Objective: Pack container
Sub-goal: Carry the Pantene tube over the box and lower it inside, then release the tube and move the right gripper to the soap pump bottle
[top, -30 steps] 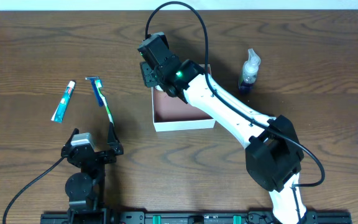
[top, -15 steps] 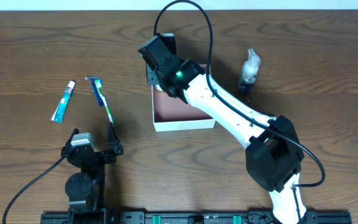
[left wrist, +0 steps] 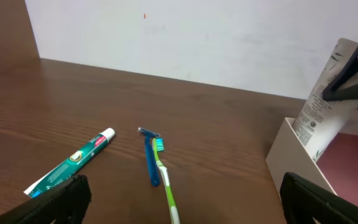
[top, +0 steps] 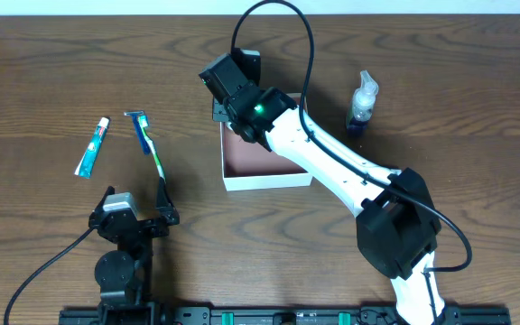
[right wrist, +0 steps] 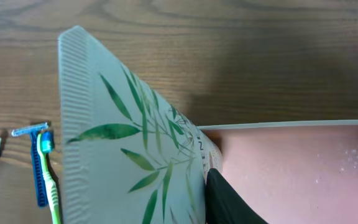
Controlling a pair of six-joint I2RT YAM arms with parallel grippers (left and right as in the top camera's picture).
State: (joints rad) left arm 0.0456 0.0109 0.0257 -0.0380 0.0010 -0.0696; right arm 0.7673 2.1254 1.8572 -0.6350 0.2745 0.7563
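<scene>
The container point(top: 269, 182) is a shallow white-walled box with a reddish-pink floor at the table's middle; it also shows in the left wrist view point(left wrist: 291, 152) and the right wrist view point(right wrist: 291, 168). My right gripper point(top: 227, 99) is shut on a white tube with green leaf print point(right wrist: 123, 137), held tilted over the container's far-left corner point(left wrist: 325, 106). My left gripper point(top: 134, 208) is open and empty near the front left point(left wrist: 188, 205).
A toothpaste tube point(top: 92, 146), a blue razor point(top: 139, 131) and a green toothbrush point(top: 156, 162) lie left of the container. A spray bottle point(top: 361, 104) stands to its right. A white wall runs behind the table's far edge.
My right gripper has shifted slightly to the right with the tube, over the container's far-left corner. The left arm has not moved.
</scene>
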